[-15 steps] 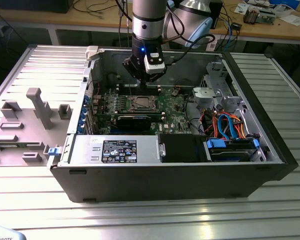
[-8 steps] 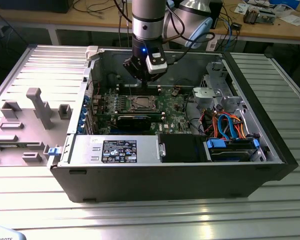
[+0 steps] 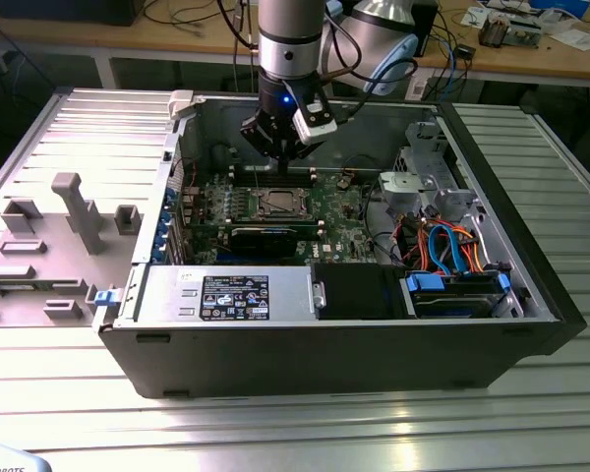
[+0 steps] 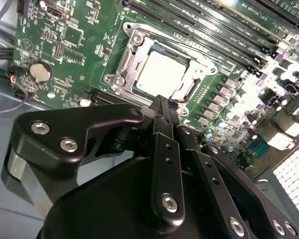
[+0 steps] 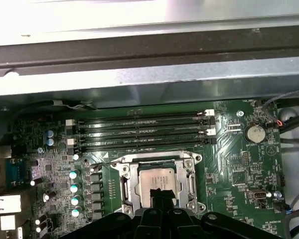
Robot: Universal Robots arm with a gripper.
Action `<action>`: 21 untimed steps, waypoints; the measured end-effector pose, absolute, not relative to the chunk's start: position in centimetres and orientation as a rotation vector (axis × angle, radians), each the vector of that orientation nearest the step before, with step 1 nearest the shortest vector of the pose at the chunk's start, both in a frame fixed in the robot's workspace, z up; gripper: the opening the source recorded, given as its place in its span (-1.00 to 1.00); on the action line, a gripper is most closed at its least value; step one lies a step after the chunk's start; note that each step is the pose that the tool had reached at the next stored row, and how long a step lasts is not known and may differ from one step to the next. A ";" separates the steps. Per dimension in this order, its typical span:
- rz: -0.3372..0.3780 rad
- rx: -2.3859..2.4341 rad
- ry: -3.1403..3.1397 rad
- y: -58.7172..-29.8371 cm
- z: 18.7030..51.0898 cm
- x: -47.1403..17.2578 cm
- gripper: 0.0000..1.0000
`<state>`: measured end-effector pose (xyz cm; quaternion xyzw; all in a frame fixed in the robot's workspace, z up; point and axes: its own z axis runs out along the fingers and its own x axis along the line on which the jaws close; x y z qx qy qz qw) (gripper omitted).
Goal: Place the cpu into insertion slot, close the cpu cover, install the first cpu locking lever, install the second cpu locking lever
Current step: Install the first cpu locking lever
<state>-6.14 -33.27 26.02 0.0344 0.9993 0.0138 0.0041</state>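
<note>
Nearest in the exterior view, the open computer case (image 3: 324,354) lies on a ribbed metal table (image 3: 275,423). A labelled power supply (image 3: 226,295) runs along its near wall. To the exterior view's right of that sit blue and orange cables (image 3: 442,246). A grey tray (image 3: 39,256) lies outside the case, on the exterior view's left.

Further in, past the long black expansion card (image 3: 265,238), is the insertion slot (image 3: 259,205) in the green board. The cpu (image 4: 159,74) (image 5: 157,180) sits in it, its pale top showing in both wrist views. The cpu cover (image 4: 127,55) (image 5: 124,177) lies flat around it. I cannot tell whether the levers are latched.

My gripper (image 3: 280,152) (image 4: 164,104) (image 5: 159,196) hangs just over the slot's edge. My fingers are drawn together, and I see nothing between them. Whether the tip touches the cover I cannot tell.

Beyond the slot run the black memory slots (image 5: 139,132), with a coin battery (image 5: 254,133) off to one side. Then comes the case's far wall.
</note>
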 end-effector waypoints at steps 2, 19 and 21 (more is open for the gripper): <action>0.043 0.103 3.132 -33.3 26.0 -6.3 -0.79; 0.043 0.104 3.132 -33.3 26.0 -6.8 -0.79; 0.043 0.104 3.132 -33.3 26.0 -7.0 -0.79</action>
